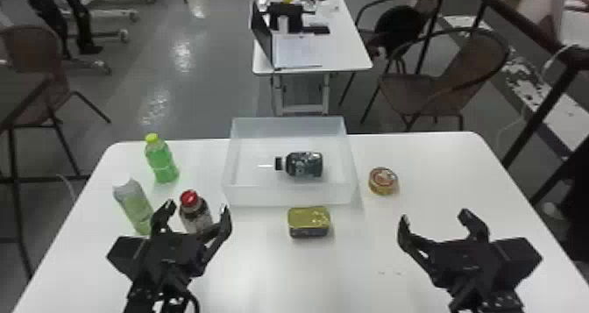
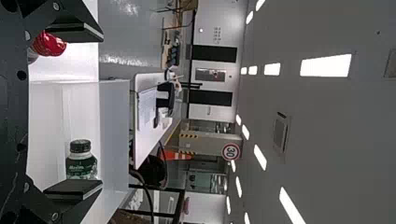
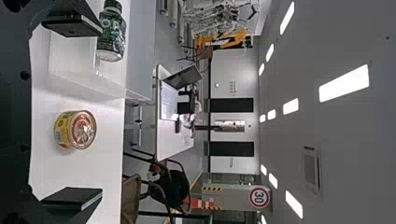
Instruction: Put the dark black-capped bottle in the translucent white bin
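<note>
Where the white tabletop [image 1: 372,246] ran toward the robot's left, a slim green-and-white carton [image 1: 133,207] stood near a clear bottle of green drink with a yellow-green cap [image 1: 162,161]. Next came a dark bottle with a red cap [image 1: 189,199], just beyond the black two-fingered left gripper [image 1: 197,206], whose fingers were spread well apart and gripped nothing.

In the middle sat the open, translucent white plastic bin [image 1: 263,196], and within its walls lay the dark green, black-capped bottle [image 1: 303,164]. It rested on its side, its long axis running across the robot's front, cap toward the robot's left and base toward its right. From the left gripper it lay forward and to the right; from the right one, forward and to the left. The left gripper seemed slightly the nearer, though neither touched it.

A rectangular tin with a gold lid [image 1: 309,222] sat just in front of the bin, and a round yellow-and-red tin [image 1: 382,181] to its right. Farthest right, the black right gripper [image 1: 434,217] hung with its fingers parted, empty too.

The placing looked complete, so the next move probably called only for drawing both arms back, the left one without knocking the red-capped bottle.
</note>
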